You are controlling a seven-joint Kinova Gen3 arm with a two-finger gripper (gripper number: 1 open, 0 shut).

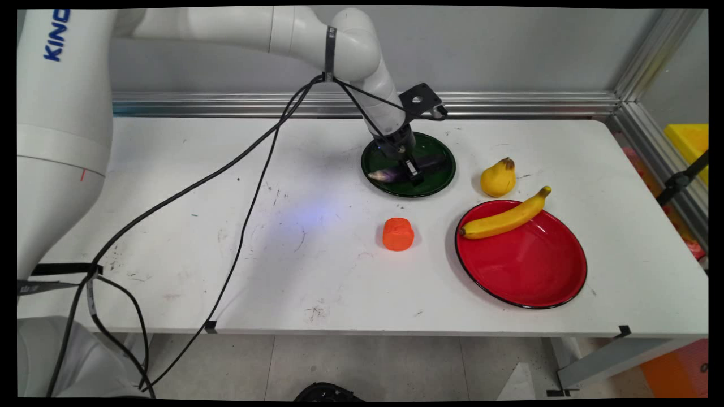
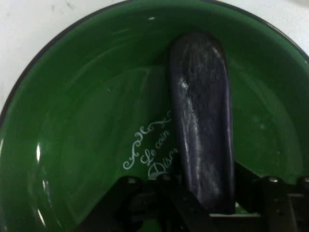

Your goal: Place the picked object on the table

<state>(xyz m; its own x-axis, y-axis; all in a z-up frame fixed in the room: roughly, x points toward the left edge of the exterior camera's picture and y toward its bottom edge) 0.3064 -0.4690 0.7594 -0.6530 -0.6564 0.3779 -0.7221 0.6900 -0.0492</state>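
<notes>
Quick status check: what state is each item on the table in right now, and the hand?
hand: down in the green plate, fingers either side of the eggplant
eggplant: lying flat in the green plate
banana: lying on the red plate
pear: upright on the table
orange block: on the table, alone

My arm [image 1: 317, 34] reaches in from about ten o'clock, stretches level across the top, then bends at the wrist [image 1: 387, 99] and drops steeply toward five o'clock. My claw [image 1: 411, 169] hangs low at its end, pointing down. In the hand view my linkage [image 2: 145, 205] rises from six o'clock, and my two fingers [image 2: 186, 203] are closed on something between them.
</notes>
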